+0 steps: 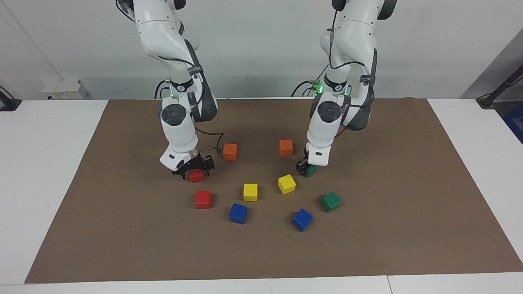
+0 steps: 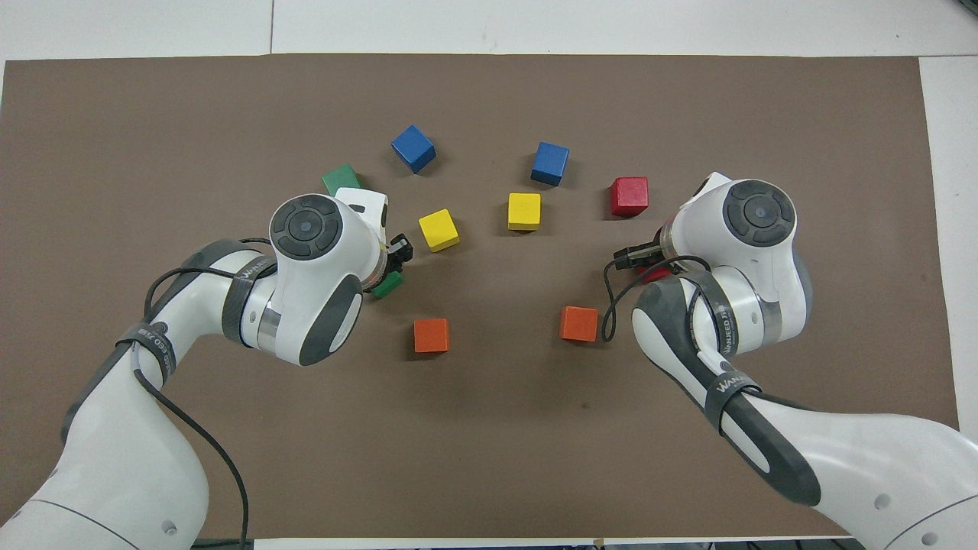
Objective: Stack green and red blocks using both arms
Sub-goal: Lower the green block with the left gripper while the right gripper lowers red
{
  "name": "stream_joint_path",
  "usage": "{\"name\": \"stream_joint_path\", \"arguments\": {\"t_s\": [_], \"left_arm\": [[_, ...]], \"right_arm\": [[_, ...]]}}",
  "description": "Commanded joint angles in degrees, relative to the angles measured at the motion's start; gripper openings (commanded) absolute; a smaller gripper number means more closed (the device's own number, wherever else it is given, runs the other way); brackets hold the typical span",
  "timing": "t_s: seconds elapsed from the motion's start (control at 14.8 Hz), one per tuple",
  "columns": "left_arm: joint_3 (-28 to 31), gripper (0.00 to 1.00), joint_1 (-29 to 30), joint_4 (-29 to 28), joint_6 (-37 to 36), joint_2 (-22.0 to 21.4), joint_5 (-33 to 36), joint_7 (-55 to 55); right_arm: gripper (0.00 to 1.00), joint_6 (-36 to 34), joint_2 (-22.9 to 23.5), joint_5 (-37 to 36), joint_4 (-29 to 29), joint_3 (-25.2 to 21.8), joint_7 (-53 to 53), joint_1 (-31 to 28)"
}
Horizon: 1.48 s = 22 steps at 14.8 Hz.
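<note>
Our left hand (image 1: 305,168) is closing on a green block (image 1: 311,170), right hand (image 1: 193,170) spread astride a red block (image 1: 196,176); stiff, light cubes, to be gripped on flat sides.

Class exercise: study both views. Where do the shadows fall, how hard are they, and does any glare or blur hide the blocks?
Facing view: soft, even light; a faint shadow on the brown mat under the arms, and no glare on the yellow block. Overhead view: short soft shadows beside each cube, such as the orange block; the cubes look sharp, and the matte mat shows no hotspots.
</note>
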Motion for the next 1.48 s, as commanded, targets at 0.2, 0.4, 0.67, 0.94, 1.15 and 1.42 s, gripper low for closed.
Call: {"name": "stream_joint_path", "arguments": {"t_s": [0.2, 0.4, 0.67, 0.94, 1.15, 1.42], "left_arm": [[1.26, 0.0, 7.49, 5.59, -15.03, -5.7, 4.2, 16.29], [1.26, 0.0, 16.55, 6.21, -15.24, -6.24, 4.11, 34.33], [1.17, 0.0, 25.87, 6.3, -13.05, -5.89, 2.62, 54.98], [1.43, 0.0, 27.56, 8.22, -8.12, -1.25, 1.56, 61.79], [1.43, 0.0, 27.65, 9.82, -6.89, 1.93, 1.74, 65.04], [1.43, 0.0, 29.14, 9.03, -4.43, 2.72, 1.73, 66.37]], "right_arm": [[0.02, 1.43, -1.11, 0.31, -1.41, 0.35, 2.26, -0.46], [0.0, -0.84, -1.2, 0.23, 1.74, -0.18, 2.35, -1.25], [0.0, -10.69, -2.07, 0.23, 10.45, -0.36, 1.91, -5.63], [0.0, -10.97, -4.27, 0.23, 7.93, -0.27, -1.06, -12.93], [0.0, -10.08, -4.89, 0.23, 6.42, -0.18, -9.58, -19.87], [0.0, -9.38, -7.17, 0.23, 1.15, -0.27, -17.14, -21.82]]}}
